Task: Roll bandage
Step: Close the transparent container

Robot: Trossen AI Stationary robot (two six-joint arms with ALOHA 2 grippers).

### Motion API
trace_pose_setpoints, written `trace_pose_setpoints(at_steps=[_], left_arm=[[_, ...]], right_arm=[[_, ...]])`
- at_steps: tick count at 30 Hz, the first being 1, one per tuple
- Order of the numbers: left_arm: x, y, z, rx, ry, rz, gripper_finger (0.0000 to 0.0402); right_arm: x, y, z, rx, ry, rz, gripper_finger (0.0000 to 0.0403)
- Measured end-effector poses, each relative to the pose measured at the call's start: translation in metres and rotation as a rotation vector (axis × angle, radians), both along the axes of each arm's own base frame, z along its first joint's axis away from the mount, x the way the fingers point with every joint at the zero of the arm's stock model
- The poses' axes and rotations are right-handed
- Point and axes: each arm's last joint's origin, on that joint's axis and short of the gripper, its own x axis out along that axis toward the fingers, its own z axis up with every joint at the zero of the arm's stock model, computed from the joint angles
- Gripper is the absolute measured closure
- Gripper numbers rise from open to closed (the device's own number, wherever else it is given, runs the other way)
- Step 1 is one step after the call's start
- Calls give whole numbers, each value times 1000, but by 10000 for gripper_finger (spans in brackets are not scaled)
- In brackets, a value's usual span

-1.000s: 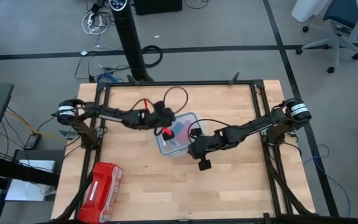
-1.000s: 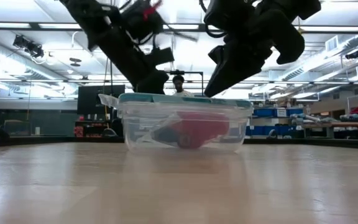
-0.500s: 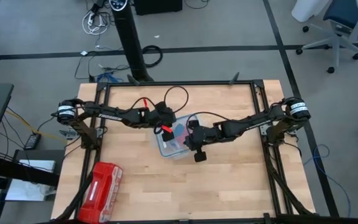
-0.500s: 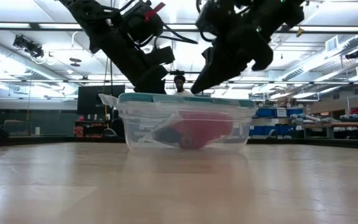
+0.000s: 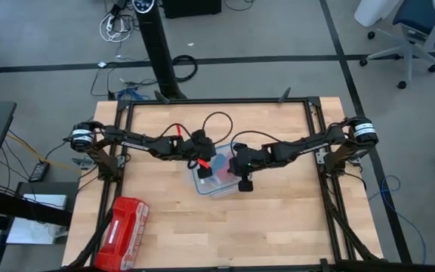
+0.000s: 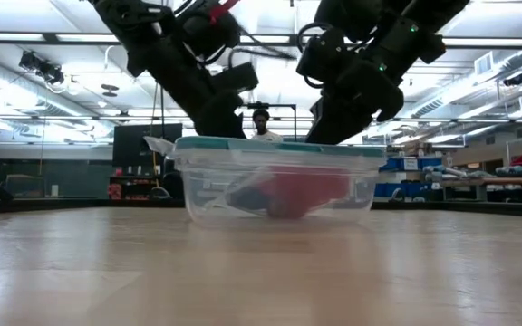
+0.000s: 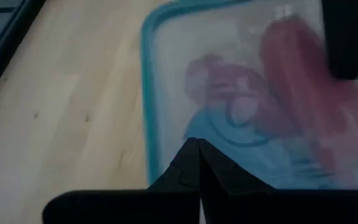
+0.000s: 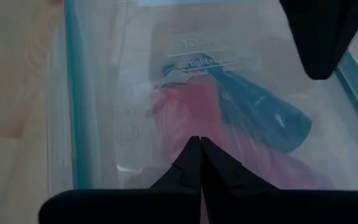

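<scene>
A clear container (image 5: 202, 187) with a teal-rimmed lid (image 7: 146, 93) stands on the table's middle. Inside it lies the blue bandage (image 7: 229, 134) (image 8: 278, 121) next to red-pink rolls (image 8: 188, 109) (image 6: 302, 190). My left gripper (image 5: 204, 164) (image 7: 197, 144) is shut, slanting down over the lid's left part. My right gripper (image 5: 231, 165) (image 8: 199, 142) is shut too, slanting down over the lid's right part. The two point toward each other. My left gripper's shut fingertips come down at the lid's top (image 6: 225, 136) from the table's left, slanting down; whether they touch it I cannot tell. My right gripper's shut fingertips stand at the lid's top (image 6: 326, 138) from the table's right, slanting down; whether they touch I cannot tell.
A red zip pouch (image 5: 123, 230) lies at the table's near left corner. Bare wood lies in front of the container and along the far side. A black frame (image 5: 217, 102) runs around the table's edges.
My right gripper has swung from beside the container's near right corner toward the far edge, sinking a little, and now stands over the lid. The container has shifted slightly toward the near edge. My left gripper has turned a little in place.
</scene>
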Motion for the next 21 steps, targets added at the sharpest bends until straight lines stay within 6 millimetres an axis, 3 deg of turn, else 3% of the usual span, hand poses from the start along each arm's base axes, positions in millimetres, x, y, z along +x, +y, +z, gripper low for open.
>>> trace_pose_setpoints(at_steps=[10, 16, 21], left_arm=[[18, -18, 35, 9, -35, -90, 401], [12, -46, 45, -29, 153, -185, 401], [-5, -70, 40, -58, 349, -200, 401]], right_arm=[[-6, 0, -6, 56, 59, -61, 403], [-7, 0, -7, 91, 70, -77, 403], [-7, 0, -8, 95, 71, -77, 403]])
